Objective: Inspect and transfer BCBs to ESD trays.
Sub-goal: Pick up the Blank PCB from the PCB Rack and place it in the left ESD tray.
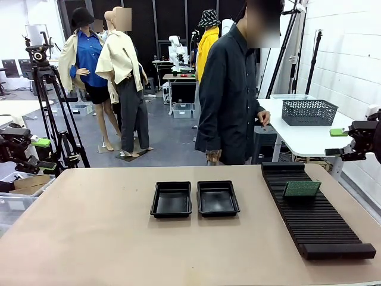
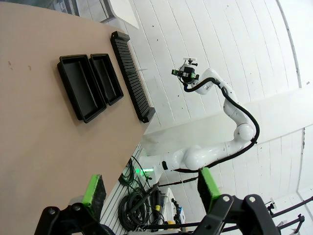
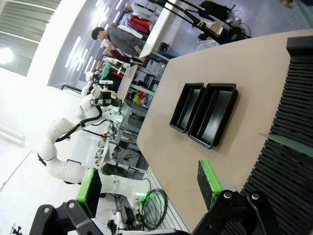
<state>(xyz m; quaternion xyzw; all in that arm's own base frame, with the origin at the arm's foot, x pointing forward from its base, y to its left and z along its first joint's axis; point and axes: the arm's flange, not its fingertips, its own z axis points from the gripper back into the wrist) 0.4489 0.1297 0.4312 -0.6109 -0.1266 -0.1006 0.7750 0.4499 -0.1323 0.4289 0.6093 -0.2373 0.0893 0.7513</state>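
Two empty black ESD trays (image 1: 172, 199) (image 1: 218, 198) lie side by side at the table's middle. One green BCB (image 1: 301, 189) stands in the slots of a long black ribbed rack (image 1: 315, 220) on the right. My left gripper (image 1: 43, 155) hangs open off the table's left edge, holding nothing. At the right edge my right gripper (image 1: 337, 143) is open and empty too, above and beyond the rack. The left wrist view shows its open gripper (image 2: 151, 188) far from the trays (image 2: 80, 88). Beyond the right wrist's open fingers (image 3: 208, 178) lie the trays (image 3: 213, 115), with the BCB's edge (image 3: 286, 143) off to the right.
A person (image 1: 229, 95) in a dark shirt stands at the far side, one hand (image 1: 264, 119) by a white side table. A grey mesh basket (image 1: 308, 112) sits on that table. A camera tripod (image 1: 50, 107) stands at the far left.
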